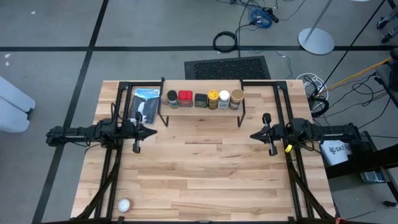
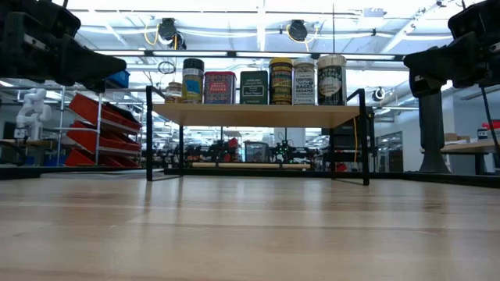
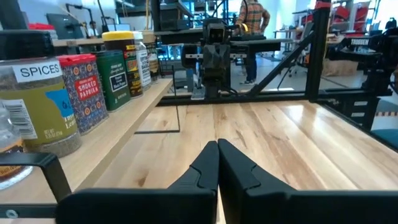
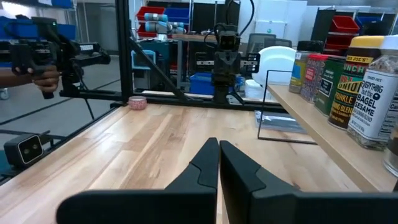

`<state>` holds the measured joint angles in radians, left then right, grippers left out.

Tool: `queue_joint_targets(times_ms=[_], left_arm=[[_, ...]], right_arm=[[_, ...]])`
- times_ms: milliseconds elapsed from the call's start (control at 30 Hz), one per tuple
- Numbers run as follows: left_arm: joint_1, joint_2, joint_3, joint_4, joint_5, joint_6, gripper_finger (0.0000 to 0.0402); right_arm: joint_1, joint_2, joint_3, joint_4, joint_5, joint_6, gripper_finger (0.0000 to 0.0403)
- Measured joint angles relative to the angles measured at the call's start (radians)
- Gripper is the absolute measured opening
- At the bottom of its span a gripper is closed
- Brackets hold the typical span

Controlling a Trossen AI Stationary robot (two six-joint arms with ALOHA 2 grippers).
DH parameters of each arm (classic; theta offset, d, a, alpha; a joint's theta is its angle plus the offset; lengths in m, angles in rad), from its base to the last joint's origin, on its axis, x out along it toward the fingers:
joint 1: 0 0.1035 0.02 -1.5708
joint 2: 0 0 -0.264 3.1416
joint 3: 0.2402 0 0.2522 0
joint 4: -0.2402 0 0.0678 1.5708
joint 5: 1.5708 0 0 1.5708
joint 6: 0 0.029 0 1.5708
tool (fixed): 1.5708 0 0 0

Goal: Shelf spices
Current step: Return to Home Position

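Note:
The shelf [image 1: 202, 109], a light wood plank on thin black legs, stands at the table's far middle. Seven spice containers stand upright in a row on its plank: a small pale-lidded jar, a dark-lidded jar [image 1: 172, 98], a red tin [image 1: 185, 98], a black square tin [image 1: 200, 100], a yellow-lidded jar [image 1: 212, 99], a white-lidded jar [image 1: 224, 99] and a tan-lidded jar [image 1: 236, 98]. They also show in the low view [image 2: 258, 82]. My left gripper [image 1: 154, 132] is shut and empty, left of the shelf and nearer than it. My right gripper [image 1: 252, 135] is shut and empty on the right. The two grippers point at each other.
A flat blue-and-black package [image 1: 146, 104] lies on the table left of the shelf. A small pink-and-white round tub stands near the near left corner. Bare tabletop [image 1: 205, 174] spreads between the arms and toward the near edge. A person [image 3: 252, 18] stands in the room beyond.

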<state>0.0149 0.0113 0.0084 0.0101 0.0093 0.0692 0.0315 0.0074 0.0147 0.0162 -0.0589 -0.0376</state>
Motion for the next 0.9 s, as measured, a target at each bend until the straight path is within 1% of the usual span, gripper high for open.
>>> queue_joint_targets(times_ms=[167,367,467,533,600,900], left_arm=[[-0.008,0.000,0.000,0.000,0.020,-0.011,0.0002],[-0.063,0.000,0.000,0.000,0.026,-0.009,0.0001],[-0.092,0.000,0.000,0.001,-0.006,0.019,0.0001],[-0.099,0.000,0.000,0.005,-0.034,0.065,0.0001],[-0.101,0.000,0.000,0.009,-0.057,0.072,0.0001],[-0.101,0.000,0.000,0.008,-0.063,0.069,0.0000]], right_arm=[[0.001,0.000,0.000,0.000,0.000,0.001,0.0000],[0.003,0.000,0.000,0.003,-0.020,0.014,0.0000],[0.003,0.001,0.000,0.003,-0.020,0.013,0.0000],[0.003,0.005,0.000,0.003,-0.020,0.010,0.0000],[0.003,0.009,0.000,0.003,-0.020,0.006,0.0000],[0.003,0.035,0.000,0.004,-0.020,0.015,0.0000]])
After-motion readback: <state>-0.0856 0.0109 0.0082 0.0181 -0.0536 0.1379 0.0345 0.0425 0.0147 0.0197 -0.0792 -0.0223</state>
